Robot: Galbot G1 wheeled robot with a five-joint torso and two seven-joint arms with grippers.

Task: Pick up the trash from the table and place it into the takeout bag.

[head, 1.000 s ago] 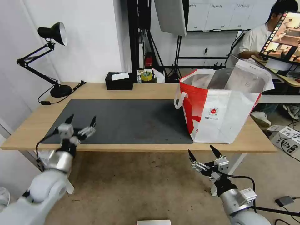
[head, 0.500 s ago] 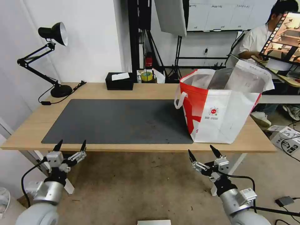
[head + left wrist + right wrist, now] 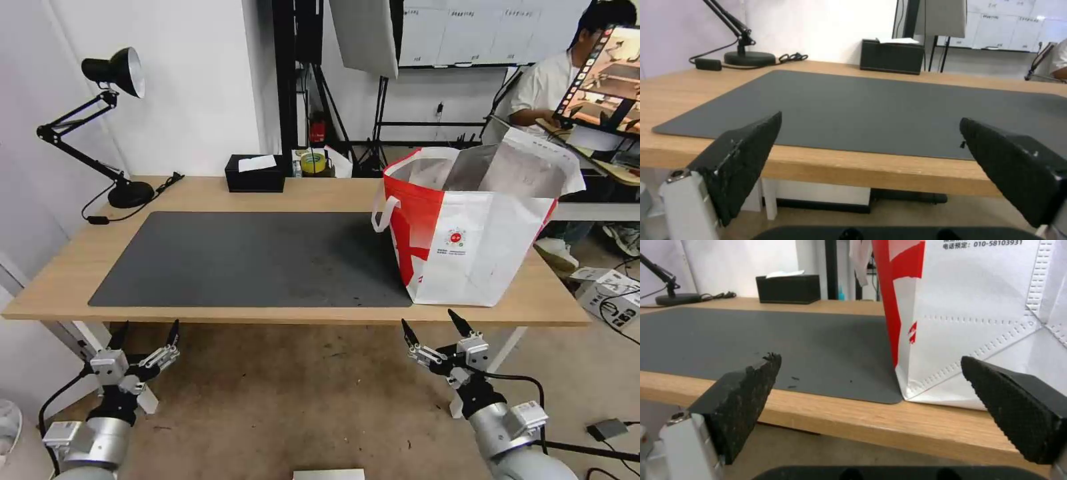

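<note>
You have the left gripper [image 3: 145,333] and right gripper [image 3: 431,321] spread wide and holding nothing, parked in front of the table [image 3: 300,190] edge, likely finished: mat bare, takeout bag [image 3: 480,233] upright at its right end.

takeout bag [image 3: 477,230]: boxy white-and-red tote, silver foil lining, white loop handle, small round red logo; upright, mouth open; stood at the table's right end, partly on the mat's right edge | table [image 3: 60,280]: long light-wood top, white legs, large dark grey mat [image 3: 257,257] laid flat
</note>
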